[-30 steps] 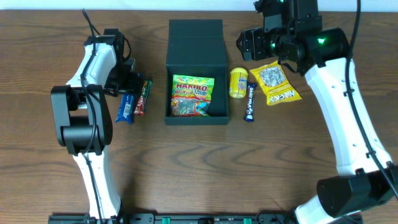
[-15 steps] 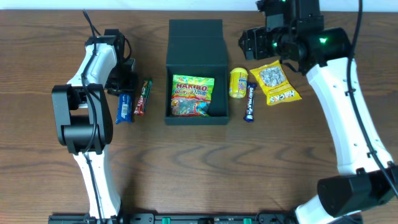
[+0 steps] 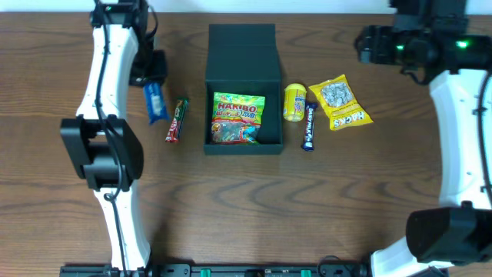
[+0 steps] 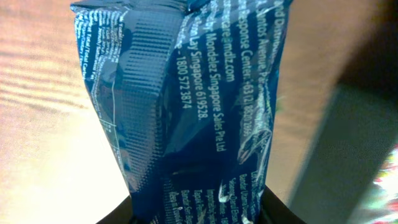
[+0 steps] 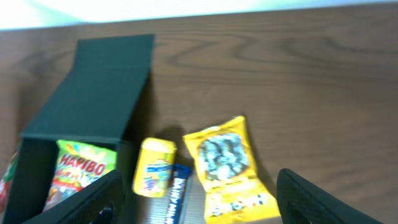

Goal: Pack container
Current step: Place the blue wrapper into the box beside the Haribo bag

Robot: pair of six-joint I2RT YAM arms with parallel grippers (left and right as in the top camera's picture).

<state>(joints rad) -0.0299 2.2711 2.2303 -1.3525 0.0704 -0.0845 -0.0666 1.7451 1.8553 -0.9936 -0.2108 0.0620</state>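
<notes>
"Gripping anything, either arm?"

"The left gripper (image 3: 153,77) is pinching a glossy blue foil snack packet (image 4: 186,112) by one end. It looks clear of the wooden table (image 3: 231,215), off to the left of the box. The right gripper (image 3: 372,46) has its jaws spread wide with nothing between them, out beyond the right-hand snacks."

"And the container?"

"The dark teal-green matte square cardboard box (image 3: 241,54) sits mid-table. Its hinged flap lid lies open toward the far edge, and a bright Haribo gummy bag (image 3: 238,117) is inside. Just right of the box are a small yellow tub (image 3: 294,102), a dark blue bar (image 3: 310,127) and a yellow nut packet (image 3: 340,102). A red bar (image 3: 177,120) lies to its left."

"How would the box handle?"

"Light and fairly stiff, I'd judge. The thin walls could dent under a hard squeeze, and a nudge might slide it on the wood. Matte card should give fair friction. To close it, I'd take the flap's free edge, not the walls. The blue packet looks soft and slippery, so an end-seam pinch suits it."
</notes>
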